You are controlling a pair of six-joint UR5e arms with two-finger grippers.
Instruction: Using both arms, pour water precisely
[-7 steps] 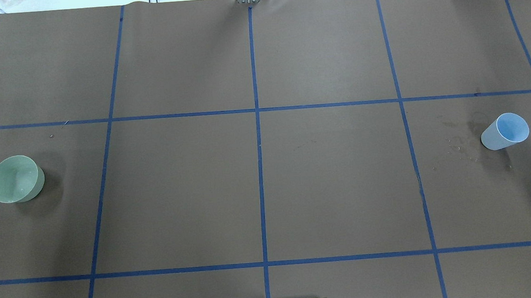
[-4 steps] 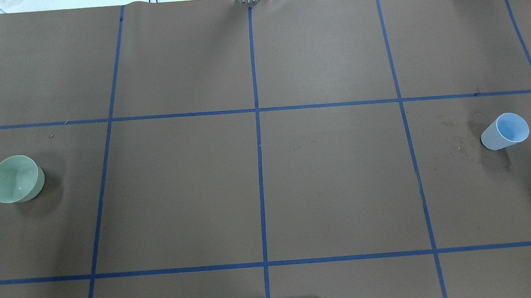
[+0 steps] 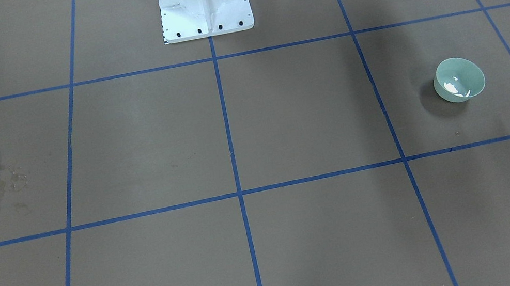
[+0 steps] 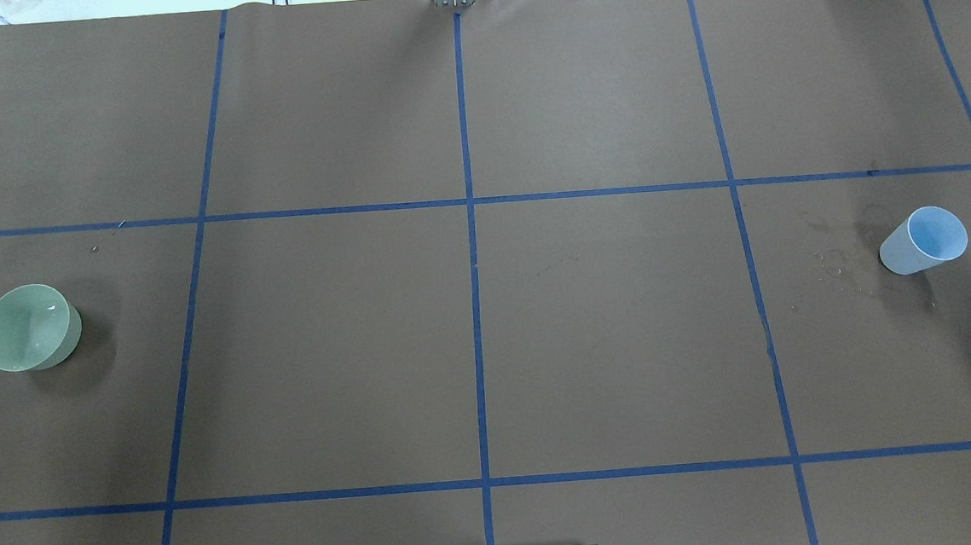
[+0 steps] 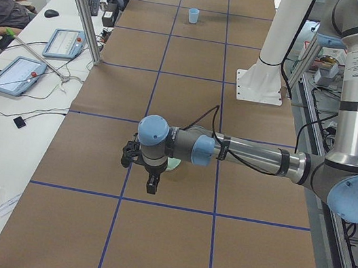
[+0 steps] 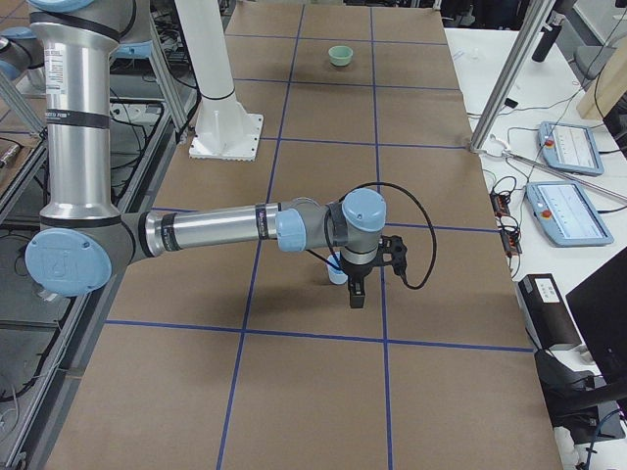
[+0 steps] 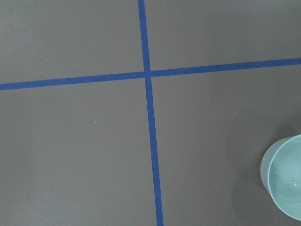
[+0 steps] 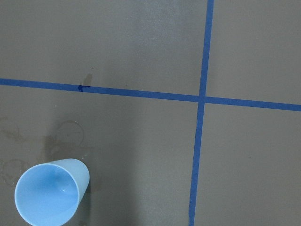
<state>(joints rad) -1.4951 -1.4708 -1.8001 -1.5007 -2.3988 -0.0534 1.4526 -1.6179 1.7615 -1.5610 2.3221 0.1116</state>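
Note:
A pale green bowl (image 4: 28, 327) stands at the table's left and holds a little water (image 3: 454, 87), seen as white glints. A light blue cup (image 4: 923, 240) stands upright at the far right; I cannot see water in it. My left arm (image 5: 248, 158) reaches well above the table, its gripper (image 5: 151, 186) hanging beside the bowl (image 5: 173, 166). My right arm (image 6: 225, 231) does the same, its gripper (image 6: 357, 297) close by the cup (image 6: 336, 274). I cannot tell whether either gripper is open or shut. The wrist views show the bowl (image 7: 286, 181) and the cup (image 8: 49, 194) but no fingers.
Brown paper with a blue tape grid covers the table. Dark wet stains (image 4: 835, 261) lie beside the cup. The white pedestal (image 3: 204, 2) stands at the robot's edge. A side bench holds tablets (image 5: 15, 74) and cables, with a seated person (image 5: 1, 1).
My left gripper has moved slightly, and the small glint inside the green bowl has shifted. The bowl and the cup have not moved.

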